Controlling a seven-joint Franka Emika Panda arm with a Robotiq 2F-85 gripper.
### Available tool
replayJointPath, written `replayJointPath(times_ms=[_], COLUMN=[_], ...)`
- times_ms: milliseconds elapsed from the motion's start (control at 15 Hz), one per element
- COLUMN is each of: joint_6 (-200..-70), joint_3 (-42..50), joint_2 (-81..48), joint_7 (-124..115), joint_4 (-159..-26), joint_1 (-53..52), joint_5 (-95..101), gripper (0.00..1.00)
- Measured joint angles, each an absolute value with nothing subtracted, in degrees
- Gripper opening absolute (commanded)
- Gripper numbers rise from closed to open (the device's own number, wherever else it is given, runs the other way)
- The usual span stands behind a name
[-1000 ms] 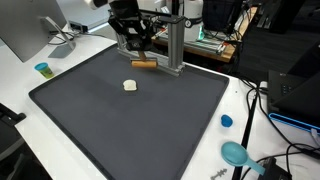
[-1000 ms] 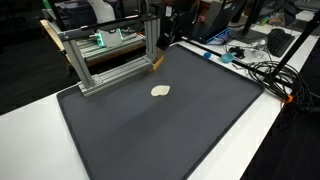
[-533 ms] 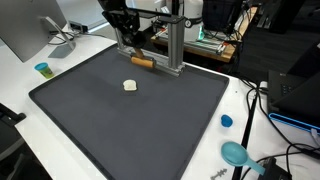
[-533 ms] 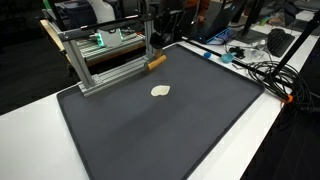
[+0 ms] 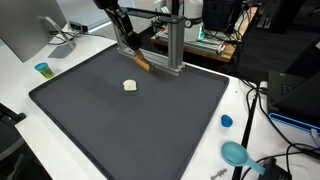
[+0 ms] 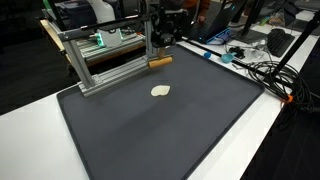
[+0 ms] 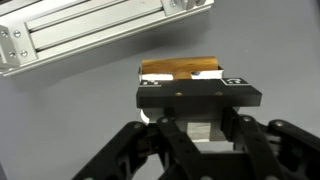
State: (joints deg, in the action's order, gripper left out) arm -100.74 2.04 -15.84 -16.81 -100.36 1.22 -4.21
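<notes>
Jaws clamped tight on the wooden handle (image 7: 180,69), upper centre of the wrist view, long axis running left to right across them. In one exterior view the wooden handle (image 5: 141,63) hangs tilted beside the metal frame (image 5: 175,45).

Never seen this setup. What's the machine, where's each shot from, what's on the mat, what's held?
It is one robot arm ending in two fingers. Two pictures come from cameras outside the robot, looking at the scene from different places; the third comes from a camera on the wrist, looking past the fingers. On the dark mat lies a small pale lump; a metal frame stands at its edge. The fingers are shut on a brown wooden piece, tilted in an exterior view.
</notes>
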Motion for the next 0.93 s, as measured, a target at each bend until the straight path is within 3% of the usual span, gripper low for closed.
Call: replayJointPath(times_ms=[67,133,933], joint_6=[-101.4,-101.6,-113.9], joint_3=[2.0,2.0,5.3], joint_2=[-15.8,-15.8,-20.1], joint_7=[-18.7,-19.6,-38.4], joint_4=[-100.4,-100.4,-100.6], joint_1=[1.2,1.1,0.9], joint_5=[-4.3,-4.3,-2.8], gripper=[0.46,0.21,0.21])
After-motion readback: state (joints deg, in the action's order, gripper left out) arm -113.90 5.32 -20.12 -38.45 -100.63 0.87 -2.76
